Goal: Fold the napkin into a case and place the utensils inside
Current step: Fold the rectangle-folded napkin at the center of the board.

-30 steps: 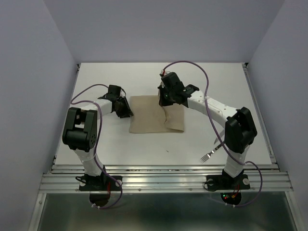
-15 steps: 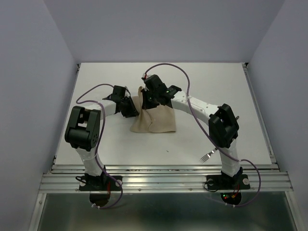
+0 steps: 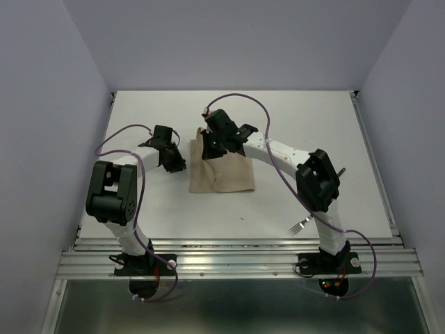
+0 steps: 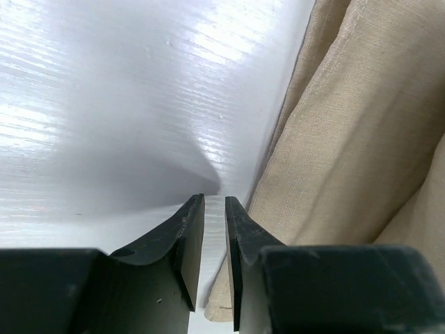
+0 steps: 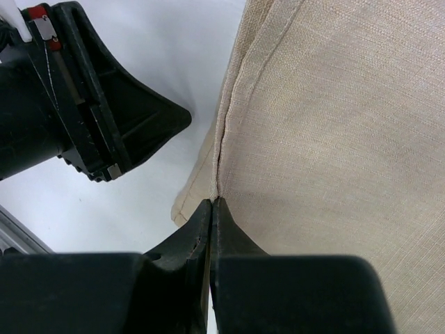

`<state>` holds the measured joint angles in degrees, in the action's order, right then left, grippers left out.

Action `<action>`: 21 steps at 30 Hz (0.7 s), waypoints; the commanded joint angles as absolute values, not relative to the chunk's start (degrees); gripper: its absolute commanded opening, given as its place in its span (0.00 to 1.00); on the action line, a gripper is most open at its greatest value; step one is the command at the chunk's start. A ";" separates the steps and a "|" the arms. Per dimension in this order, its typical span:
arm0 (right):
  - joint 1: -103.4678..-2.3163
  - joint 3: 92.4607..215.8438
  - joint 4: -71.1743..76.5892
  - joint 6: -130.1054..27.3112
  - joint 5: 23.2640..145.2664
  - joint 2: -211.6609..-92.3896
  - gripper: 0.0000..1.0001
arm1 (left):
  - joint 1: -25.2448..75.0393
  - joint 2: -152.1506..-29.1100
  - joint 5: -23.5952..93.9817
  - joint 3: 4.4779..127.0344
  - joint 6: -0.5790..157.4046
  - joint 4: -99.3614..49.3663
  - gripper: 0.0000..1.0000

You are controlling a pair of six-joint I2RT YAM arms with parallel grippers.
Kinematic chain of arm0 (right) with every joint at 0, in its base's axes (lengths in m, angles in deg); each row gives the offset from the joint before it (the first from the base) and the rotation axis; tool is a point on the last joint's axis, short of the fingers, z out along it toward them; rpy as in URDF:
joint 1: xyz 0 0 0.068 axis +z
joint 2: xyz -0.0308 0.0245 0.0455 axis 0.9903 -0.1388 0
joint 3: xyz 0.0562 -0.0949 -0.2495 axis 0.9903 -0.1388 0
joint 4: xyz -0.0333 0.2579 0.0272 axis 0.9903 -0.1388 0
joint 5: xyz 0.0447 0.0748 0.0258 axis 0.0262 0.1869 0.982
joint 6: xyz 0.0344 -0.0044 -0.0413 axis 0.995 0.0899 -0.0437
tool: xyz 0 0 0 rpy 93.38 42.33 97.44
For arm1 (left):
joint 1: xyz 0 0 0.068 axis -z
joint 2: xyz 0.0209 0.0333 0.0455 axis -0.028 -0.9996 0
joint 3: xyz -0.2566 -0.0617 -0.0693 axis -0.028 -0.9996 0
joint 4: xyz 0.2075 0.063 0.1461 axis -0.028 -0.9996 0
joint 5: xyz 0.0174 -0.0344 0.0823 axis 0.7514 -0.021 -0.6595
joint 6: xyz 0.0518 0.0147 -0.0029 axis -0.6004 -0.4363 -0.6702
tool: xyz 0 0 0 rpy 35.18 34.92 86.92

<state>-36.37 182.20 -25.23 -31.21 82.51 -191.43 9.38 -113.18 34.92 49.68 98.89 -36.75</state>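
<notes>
Masking napkin (image 3: pixel 229 177) corner: right tool (image 3: pixel 209 151)

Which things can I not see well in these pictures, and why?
Knife: top view, mostly hidden behind the right arm.
Fork handle: top view, hidden behind the right arm.
Napkin far-left corner: top view, covered by the right gripper.
How many cloth layers the right jaws pinch: right wrist view, jaws hide it.

The beige napkin (image 3: pixel 226 177) lies at the middle of the counter (image 3: pixel 174 209), folded double, with its far left corner raised. The fork (image 3: pixel 300 225), with silver tines, lies well apart, near the front right edge.
</notes>
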 commanded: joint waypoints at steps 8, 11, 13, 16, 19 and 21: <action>-34.91 187.41 -24.20 -30.26 83.04 -192.32 0.01 | 9.82 -116.65 38.00 48.17 99.44 -34.05 0.27; -34.38 189.43 -24.99 -30.26 83.04 -193.55 0.01 | 9.91 -116.74 38.36 48.34 99.44 -33.69 0.27; -33.85 190.66 -25.43 -30.44 82.95 -194.43 0.01 | 9.91 -117.17 38.80 48.52 99.44 -33.61 0.27; -33.33 191.37 -25.52 -30.44 82.51 -194.96 0.01 | 10.00 -117.18 38.80 48.34 99.44 -33.34 0.27; -33.33 191.81 -25.79 -30.09 81.90 -195.84 0.01 | 10.00 -117.18 38.80 48.34 99.53 -33.34 0.27; -33.33 191.72 -25.96 -29.74 81.28 -196.36 0.01 | 10.00 -117.18 38.97 48.34 99.53 -33.34 0.26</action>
